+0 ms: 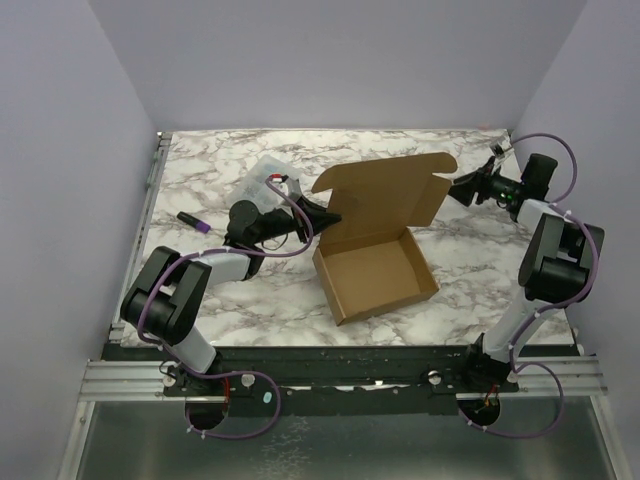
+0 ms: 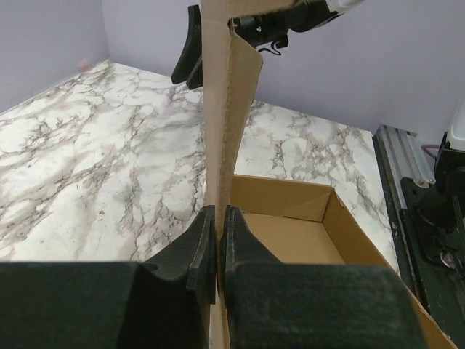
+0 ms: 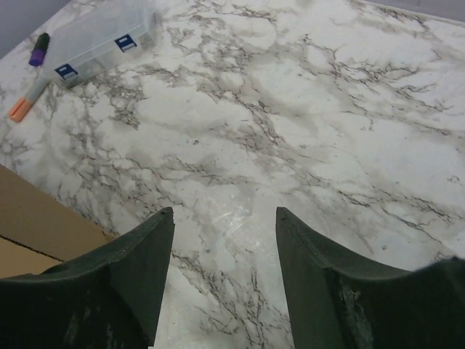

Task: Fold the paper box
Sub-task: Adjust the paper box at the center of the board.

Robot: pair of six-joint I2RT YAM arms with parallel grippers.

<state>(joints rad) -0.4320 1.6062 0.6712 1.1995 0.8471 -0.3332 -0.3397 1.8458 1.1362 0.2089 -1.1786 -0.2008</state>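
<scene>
The brown paper box (image 1: 378, 272) stands in the middle of the table, its tray formed and its lid (image 1: 385, 192) raised at the back. My left gripper (image 1: 325, 216) is shut on the lid's left edge; in the left wrist view the lid edge (image 2: 225, 109) rises from between the closed fingers (image 2: 240, 240), with the open tray (image 2: 298, 233) to the right. My right gripper (image 1: 460, 188) is open and empty, just right of the lid. In the right wrist view it (image 3: 225, 214) hangs over bare marble, with a corner of the box (image 3: 36, 218) at the left.
A clear plastic compartment case (image 1: 268, 178) lies behind the left gripper and shows in the right wrist view (image 3: 102, 36). A purple-capped marker (image 1: 195, 222) lies at the left; it (image 3: 29, 76) also shows in the right wrist view. Walls enclose the table on three sides.
</scene>
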